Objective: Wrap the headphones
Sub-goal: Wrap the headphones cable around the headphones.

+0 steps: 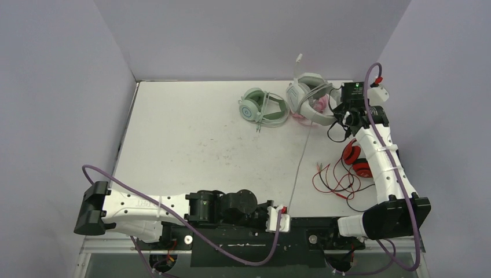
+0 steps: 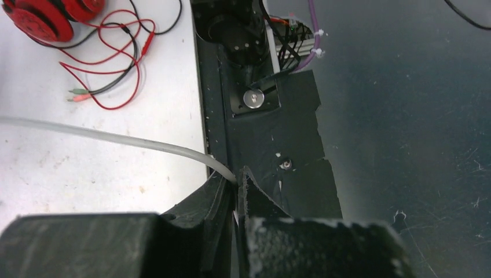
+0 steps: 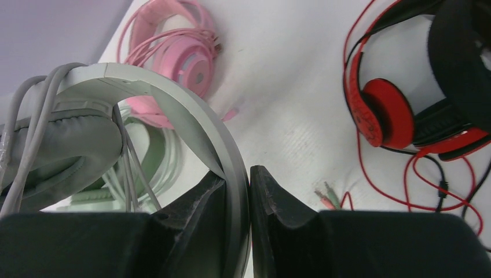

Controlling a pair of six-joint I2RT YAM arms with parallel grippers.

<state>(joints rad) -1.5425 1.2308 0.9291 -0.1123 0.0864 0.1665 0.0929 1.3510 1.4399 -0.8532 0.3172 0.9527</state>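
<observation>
Left gripper [image 2: 237, 176]: fingers pinched tight on the grey cable [image 2: 116, 138], bottom centre of the top view. It probably holds the free end so the cord runs taut for winding.
Right gripper [image 3: 237, 174]: fingers narrow, clamped across the headband of the grey-white headset [image 1: 310, 98], upper right of the top view, likely to steady or turn it.
Grey cable: thin, smooth, rubbery. It runs nearly straight down the table [image 1: 191, 139] to the left fingers, and several strands cross the band and cup.
Grey-white headset: smooth curved plastic band, soft wrinkled cushion.
Mint headset [image 1: 263, 108]: upper centre, cord looped on it.
Pink headset [image 3: 179, 49]: just behind the grey one, cord coiled around it.
Red headset [image 3: 379, 113]: textured red cups, black padding, cord lying loose and tangled.
Stage: grey set seemingly mid-wrap.
</observation>
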